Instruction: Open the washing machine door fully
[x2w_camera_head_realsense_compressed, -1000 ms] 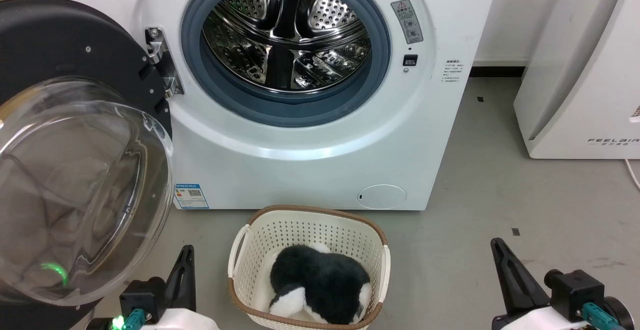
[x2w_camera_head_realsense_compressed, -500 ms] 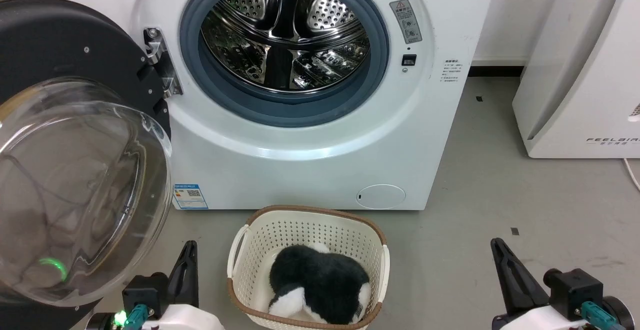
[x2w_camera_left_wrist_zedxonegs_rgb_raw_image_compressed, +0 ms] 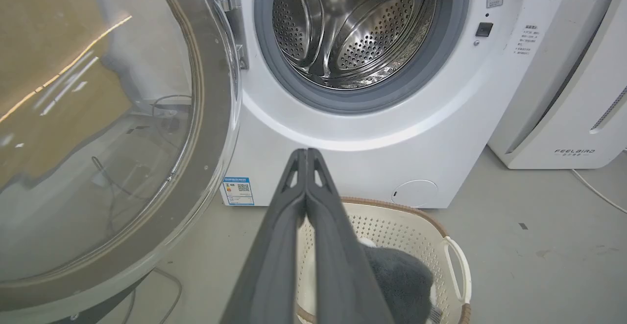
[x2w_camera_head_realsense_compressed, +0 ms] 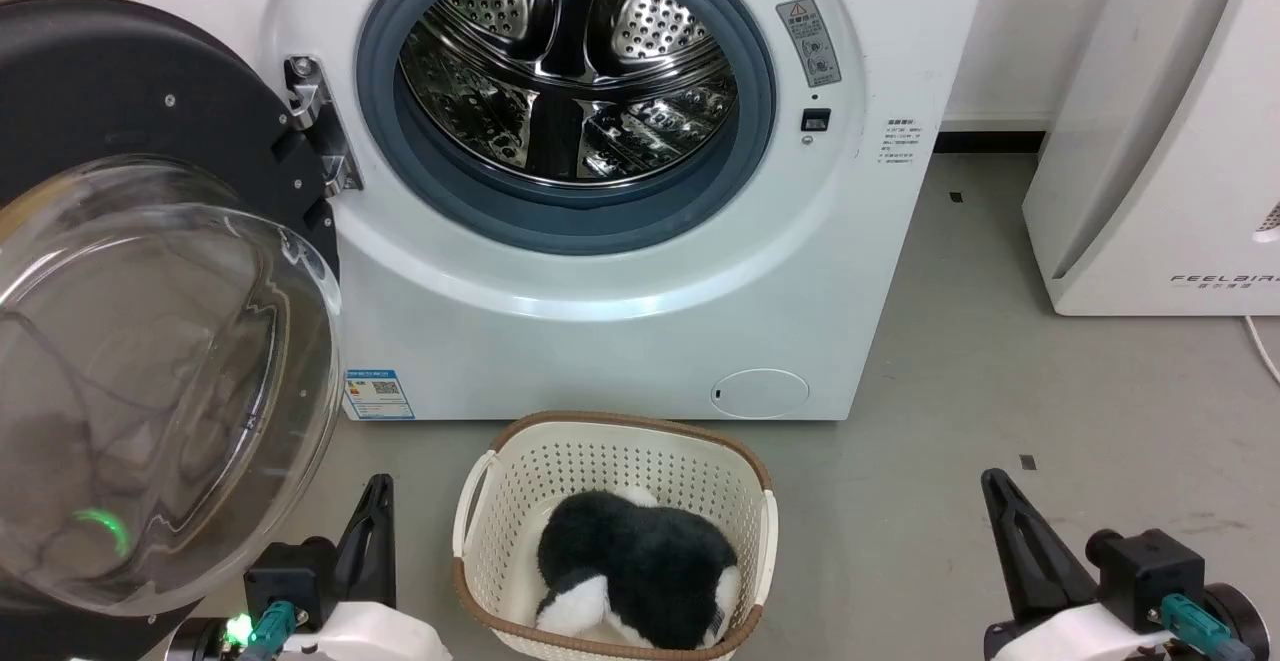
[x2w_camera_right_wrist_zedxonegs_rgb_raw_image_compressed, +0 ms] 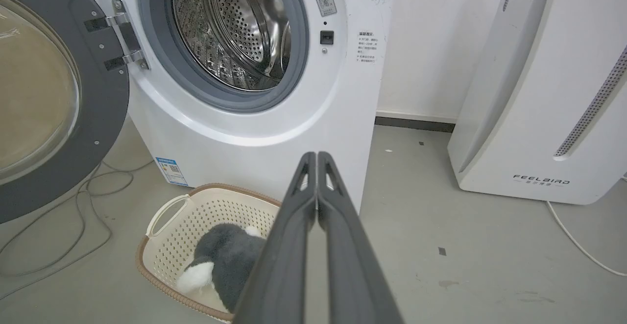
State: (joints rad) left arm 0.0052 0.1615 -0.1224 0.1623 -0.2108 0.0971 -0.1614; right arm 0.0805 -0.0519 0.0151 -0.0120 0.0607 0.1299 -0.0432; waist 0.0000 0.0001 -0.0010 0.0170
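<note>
Looking down from the head view, the washing machine door (x2w_camera_head_realsense_compressed: 150,341) stands swung out at the left of the washing machine (x2w_camera_head_realsense_compressed: 600,321), and the steel drum (x2w_camera_head_realsense_compressed: 570,71) is wide open and looks empty. The left end effector (x2w_camera_head_realsense_compressed: 378,489) sits near, beside the door's lower edge. The right end effector (x2w_camera_head_realsense_compressed: 990,481) is well apart at the right. Between them a basket (x2w_camera_head_realsense_compressed: 620,421) holds a black-and-white plush toy (x2w_camera_head_realsense_compressed: 640,561).

Over to the left wrist view: the fingers are clenched together on nothing, with the door just to their left.

Right wrist view: clenched too, empty, pointing at the washer's front above the basket.

I judge the door is at or near full swing. Any last nudge should land on the black rim, following the hinge arc and staying off the glass and the basket.
</note>
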